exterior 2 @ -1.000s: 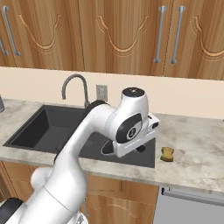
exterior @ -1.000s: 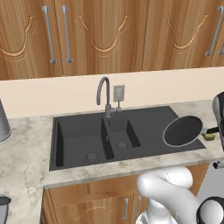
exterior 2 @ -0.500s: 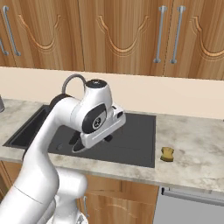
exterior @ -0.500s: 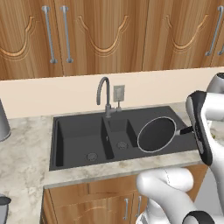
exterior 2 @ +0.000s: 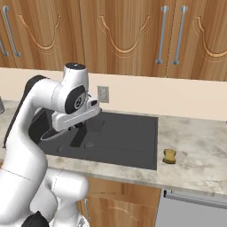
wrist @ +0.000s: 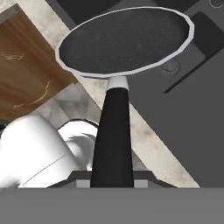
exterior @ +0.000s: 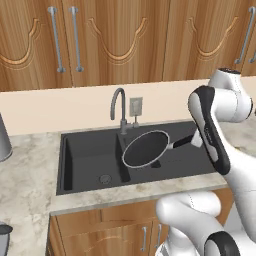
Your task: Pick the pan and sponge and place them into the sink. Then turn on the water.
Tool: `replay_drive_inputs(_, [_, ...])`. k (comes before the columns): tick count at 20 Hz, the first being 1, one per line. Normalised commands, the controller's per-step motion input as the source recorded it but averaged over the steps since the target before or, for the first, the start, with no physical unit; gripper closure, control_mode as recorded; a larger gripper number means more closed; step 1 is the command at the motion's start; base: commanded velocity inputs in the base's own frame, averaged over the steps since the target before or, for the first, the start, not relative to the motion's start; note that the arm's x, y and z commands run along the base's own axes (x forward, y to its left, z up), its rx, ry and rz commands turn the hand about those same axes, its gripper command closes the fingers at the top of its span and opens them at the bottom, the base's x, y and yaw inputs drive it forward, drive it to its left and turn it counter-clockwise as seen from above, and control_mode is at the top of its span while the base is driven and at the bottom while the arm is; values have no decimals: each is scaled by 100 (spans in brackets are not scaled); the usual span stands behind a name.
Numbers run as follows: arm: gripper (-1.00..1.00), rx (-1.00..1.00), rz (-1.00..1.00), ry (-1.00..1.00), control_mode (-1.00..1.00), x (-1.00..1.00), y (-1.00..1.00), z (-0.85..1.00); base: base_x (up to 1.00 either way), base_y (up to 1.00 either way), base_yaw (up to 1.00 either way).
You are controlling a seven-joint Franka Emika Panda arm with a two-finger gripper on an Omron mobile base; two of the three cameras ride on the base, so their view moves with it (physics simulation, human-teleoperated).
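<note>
Over the sink (exterior: 90,150) my fingers (wrist: 112,181) grip the pan (exterior: 146,149) by its handle, not yet set down; sponge (exterior 2: 169,156) waits on the bench (exterior 2: 195,155), water unstarted.

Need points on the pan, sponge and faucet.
pan (exterior: 145,149), left base view, middle of its dark inner surface
sponge (exterior 2: 169,156), right base view, centre of the yellow lump on the counter
faucet (exterior: 118,95), left base view, top of the gooseneck arch
</note>
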Motion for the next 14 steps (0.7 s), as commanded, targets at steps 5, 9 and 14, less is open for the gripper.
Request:
replay_drive_inputs(5, [100,6,-17,6,-100,25,100,-20,0,0,0])
replay_drive_inputs(9, [100,1,-42,3,-100,9,100,-28,0,0,0])
replay_drive_inputs(14, [100,0,-52,1,-100,0,100,-38,0,0,0])
